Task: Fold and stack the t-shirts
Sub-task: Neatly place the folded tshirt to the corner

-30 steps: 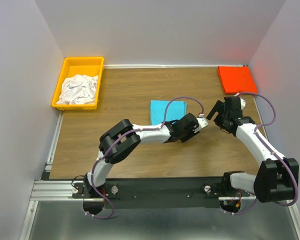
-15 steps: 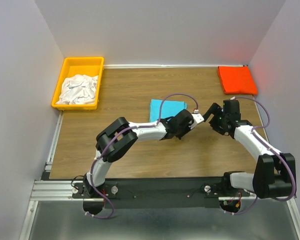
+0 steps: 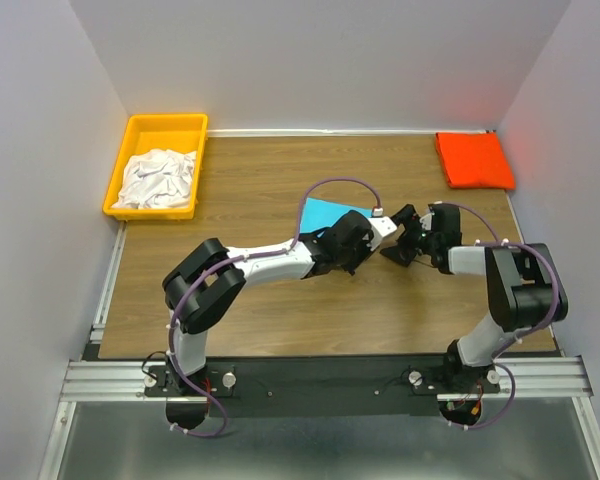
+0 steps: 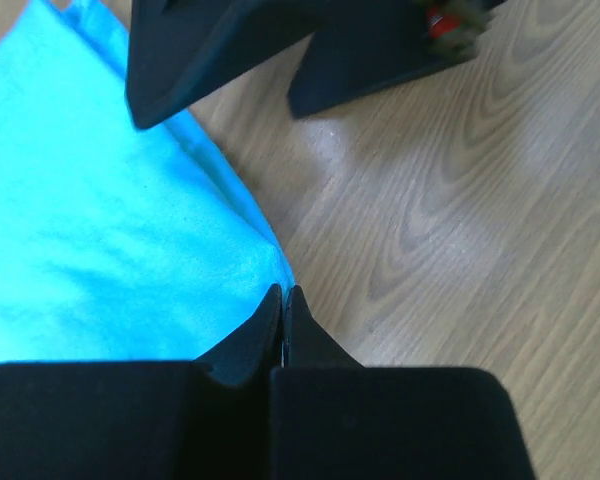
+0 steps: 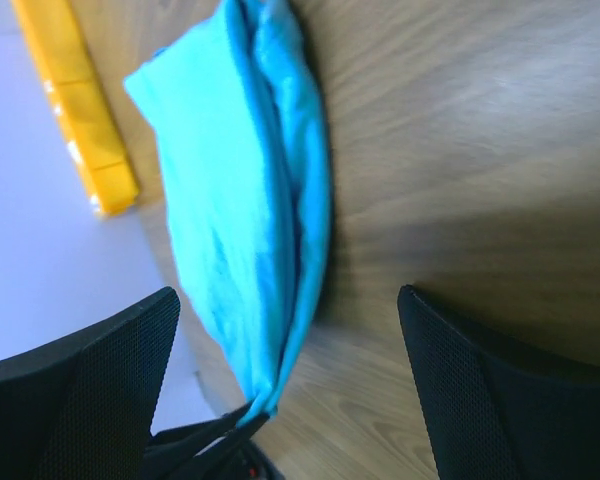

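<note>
White t-shirts [image 3: 158, 178], heaped in yellow bin [image 3: 166, 121]

The left arm [image 3: 265, 258] rises from its base at the near left, bends sharply at the elbow and stretches low toward the right, with its cable looping above the wrist. The left claw [image 3: 382, 228] is pinched tight, its fingertips [image 4: 268, 318] meeting on a corner of the turquoise t-shirt [image 4: 100, 220]. The right arm [image 3: 510, 290] folds up over its own base and doubles back leftward. The right claw [image 3: 405, 245] faces the left one, nearly tip to tip. Its jaws are spread wide, and its two fingers [image 5: 90, 390] stand far apart at either side of the wrist view.
</note>
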